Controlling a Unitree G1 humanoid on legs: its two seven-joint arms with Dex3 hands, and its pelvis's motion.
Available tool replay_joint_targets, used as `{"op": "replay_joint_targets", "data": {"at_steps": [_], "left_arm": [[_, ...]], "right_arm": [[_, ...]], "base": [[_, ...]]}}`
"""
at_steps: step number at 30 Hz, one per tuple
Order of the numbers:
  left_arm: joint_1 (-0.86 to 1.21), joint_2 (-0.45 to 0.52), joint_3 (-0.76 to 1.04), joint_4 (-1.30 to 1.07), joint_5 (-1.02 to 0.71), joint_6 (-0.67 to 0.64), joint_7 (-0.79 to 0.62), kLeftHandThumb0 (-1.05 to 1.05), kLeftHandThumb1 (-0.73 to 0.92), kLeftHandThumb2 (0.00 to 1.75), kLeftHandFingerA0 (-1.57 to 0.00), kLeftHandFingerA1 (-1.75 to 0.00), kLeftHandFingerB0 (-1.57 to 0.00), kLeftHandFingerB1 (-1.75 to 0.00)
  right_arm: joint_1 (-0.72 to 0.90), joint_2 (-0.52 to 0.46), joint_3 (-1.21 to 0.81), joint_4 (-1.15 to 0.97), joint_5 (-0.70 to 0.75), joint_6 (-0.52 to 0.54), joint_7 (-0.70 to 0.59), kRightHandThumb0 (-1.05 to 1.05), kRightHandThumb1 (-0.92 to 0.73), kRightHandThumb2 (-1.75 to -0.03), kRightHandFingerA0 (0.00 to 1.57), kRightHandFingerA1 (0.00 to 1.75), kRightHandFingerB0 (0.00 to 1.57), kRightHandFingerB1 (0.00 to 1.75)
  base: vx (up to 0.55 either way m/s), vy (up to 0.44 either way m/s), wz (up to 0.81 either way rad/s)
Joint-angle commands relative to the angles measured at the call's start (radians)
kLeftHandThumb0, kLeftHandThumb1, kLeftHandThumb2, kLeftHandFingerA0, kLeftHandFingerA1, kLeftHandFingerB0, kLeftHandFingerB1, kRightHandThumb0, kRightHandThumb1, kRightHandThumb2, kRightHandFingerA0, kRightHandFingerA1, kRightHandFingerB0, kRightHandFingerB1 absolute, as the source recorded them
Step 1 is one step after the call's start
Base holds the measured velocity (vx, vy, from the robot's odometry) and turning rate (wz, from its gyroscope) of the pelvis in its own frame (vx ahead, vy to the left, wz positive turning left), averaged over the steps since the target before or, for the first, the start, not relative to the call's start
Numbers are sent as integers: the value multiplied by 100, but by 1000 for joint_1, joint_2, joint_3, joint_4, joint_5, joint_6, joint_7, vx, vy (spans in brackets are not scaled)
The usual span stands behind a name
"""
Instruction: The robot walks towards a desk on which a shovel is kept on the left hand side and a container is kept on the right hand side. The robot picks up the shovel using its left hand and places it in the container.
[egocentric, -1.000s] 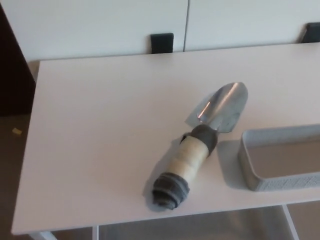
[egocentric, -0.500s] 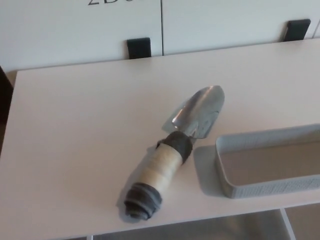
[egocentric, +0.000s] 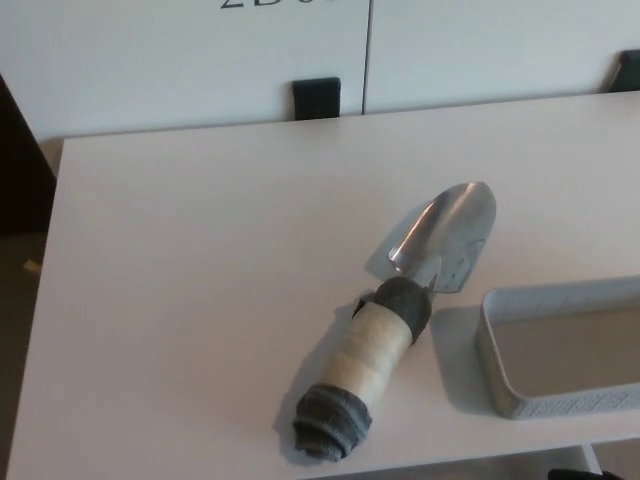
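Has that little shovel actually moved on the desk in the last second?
No. The shovel keeps its spot beside the container; only the camera shifted.

A shovel (egocentric: 400, 325) is lying on the pale surface (egocentric: 200, 280), its metal blade pointing up and to the right, its cream handle with dark grey ends reaching toward the near edge. A grey container (egocentric: 500, 375) is sitting just beside the shovel, on the right, cut off by the frame. Behind the surface, white cabinet fronts (egocentric: 180, 60) are showing two dark handles; no robot fingers are showing, so nothing can be placed relative to them
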Motion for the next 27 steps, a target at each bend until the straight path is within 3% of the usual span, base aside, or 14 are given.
{"op": "replay_joint_targets", "data": {"at_steps": [1, 22, 27], "left_arm": [[14, 7, 2, 6, 9, -23, 8, -40, 62, 59, -54, -44, -37, -32], [7, 15, 0, -9, 30, -7, 18, -42, 62, 59, -55, -43, -39, -32], [3, 18, 2, -7, 31, -14, 21, -41, 62, 59, -54, -42, -40, -33]], "right_arm": [[8, -14, -6, 16, -11, -28, -17, 4, -58, -56, 62, 61, 42, 50], [7, -13, -1, 7, -18, -31, -29, 6, -58, -58, 67, 63, 41, 50], [3, -5, -8, 1, 7, -21, -15, 8, -60, -57, 62, 62, 41, 50]], "base": [[0, 0, 0], [0, 0, 0], [0, 0, 0]]}}
